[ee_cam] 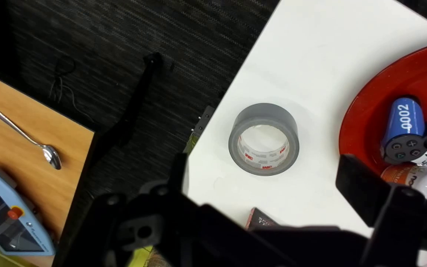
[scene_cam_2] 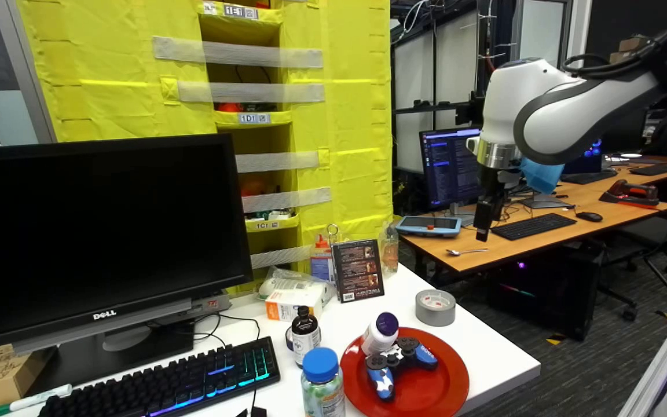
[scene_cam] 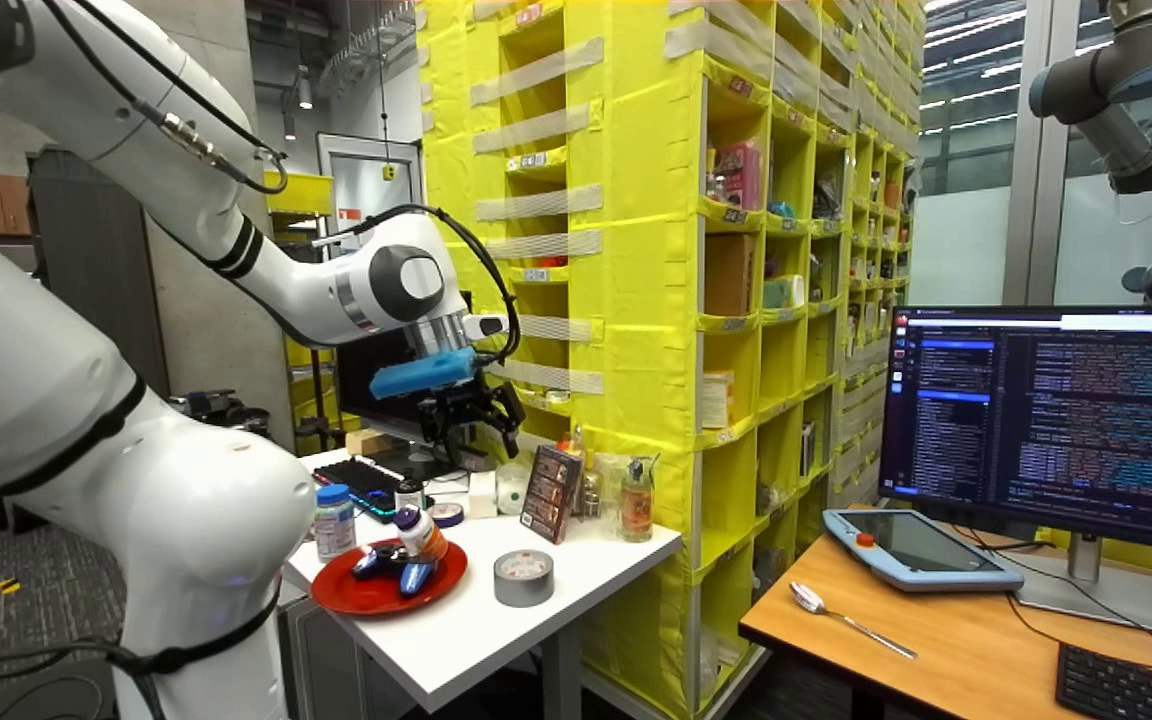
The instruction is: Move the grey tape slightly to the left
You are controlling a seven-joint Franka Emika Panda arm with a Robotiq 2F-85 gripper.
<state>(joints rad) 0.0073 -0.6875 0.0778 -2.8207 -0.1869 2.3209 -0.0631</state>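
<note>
The grey tape (scene_cam: 524,590) is a low ring lying flat on the white table (scene_cam: 466,640), near its edge. It also shows in an exterior view (scene_cam_2: 436,316), beside the red plate, and in the wrist view (ee_cam: 269,111), where its hole shows the white tabletop. My gripper (scene_cam: 483,452) is high above the table and touches nothing. In the wrist view the gripper (ee_cam: 266,174) has its fingers wide apart with nothing between them; the tape lies below, in line with the gap and a little ahead of the fingertips.
The red plate (scene_cam_2: 455,382) beside the tape bears a game controller (scene_cam_2: 381,376) and a white bottle (scene_cam_2: 381,333). A dark case (scene_cam_2: 358,270) stands upright behind the tape. A blue-capped bottle (scene_cam: 334,525) stands past the plate. A yellow shelf (scene_cam: 636,300) rises behind the table.
</note>
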